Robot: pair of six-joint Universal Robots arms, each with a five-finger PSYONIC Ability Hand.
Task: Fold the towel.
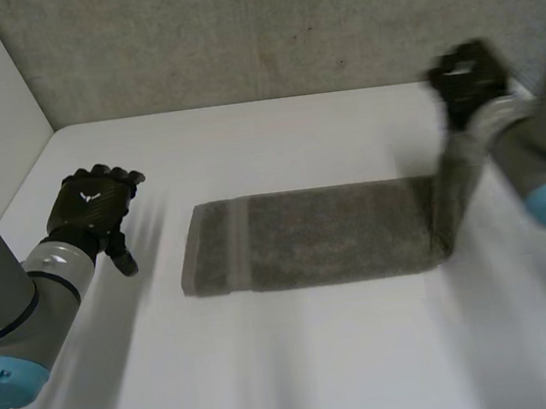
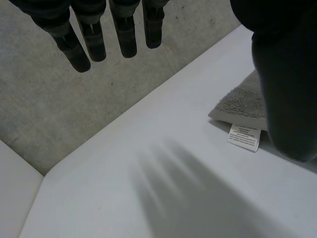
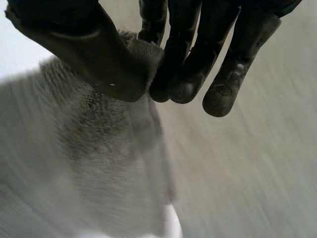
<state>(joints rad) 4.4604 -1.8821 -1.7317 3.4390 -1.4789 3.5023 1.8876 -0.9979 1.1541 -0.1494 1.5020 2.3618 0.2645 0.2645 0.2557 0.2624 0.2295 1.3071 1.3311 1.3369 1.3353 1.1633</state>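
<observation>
Print on the towel (image 2: 238,100) label (image 2: 243,137) is unreadable.

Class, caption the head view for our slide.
Right hand pinches one end of the towel above the table; left hand hovers open.

The grey-brown terry towel (image 1: 316,237) lies as a long flat strip across the middle of the white table (image 1: 292,370). Its end nearest the table's right edge stands upright.

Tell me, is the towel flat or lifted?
Partly lifted: the right robot hand pinches one end of the towel up; the rest lies flat.
</observation>
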